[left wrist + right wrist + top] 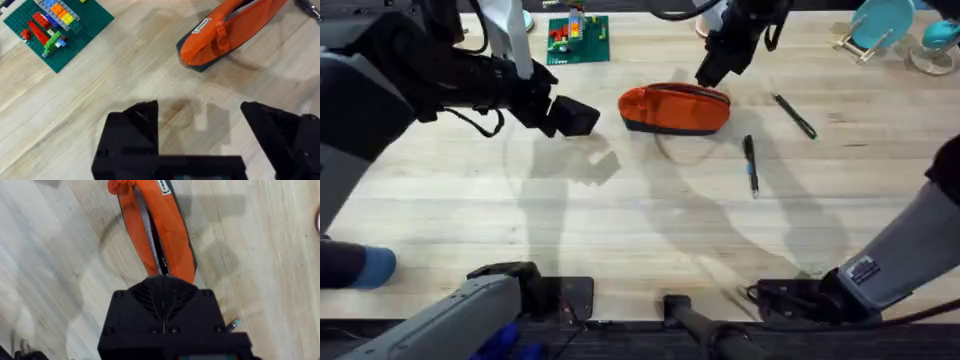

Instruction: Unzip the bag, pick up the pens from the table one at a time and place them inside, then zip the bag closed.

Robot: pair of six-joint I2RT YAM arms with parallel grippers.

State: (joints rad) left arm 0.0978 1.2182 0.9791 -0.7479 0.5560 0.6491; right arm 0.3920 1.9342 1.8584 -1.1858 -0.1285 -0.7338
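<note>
Right end effector point(162, 292), black fingers pressed together, hovers above one end of the oblong orange fabric pouch point(675, 108) lying on the light wood tabletop point(620, 210). Left end effector point(200, 130) hangs released beside it. Two slim dark pens point(751, 165) lie nearby.

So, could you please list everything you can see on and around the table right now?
bag: one, orange with a dark bottom band, far middle of the table.
pens: two, dark; one right of the bag, nearer the bases; one farther right, lying at a slant.
brick plate: one, green with coloured bricks, far edge, left of the bag.
blue objects: light blue, far right corner; what they are is unclear.
left gripper: black fingers open, above bare wood left of the bag.
right gripper: black fingers shut above the bag's right end.
</note>
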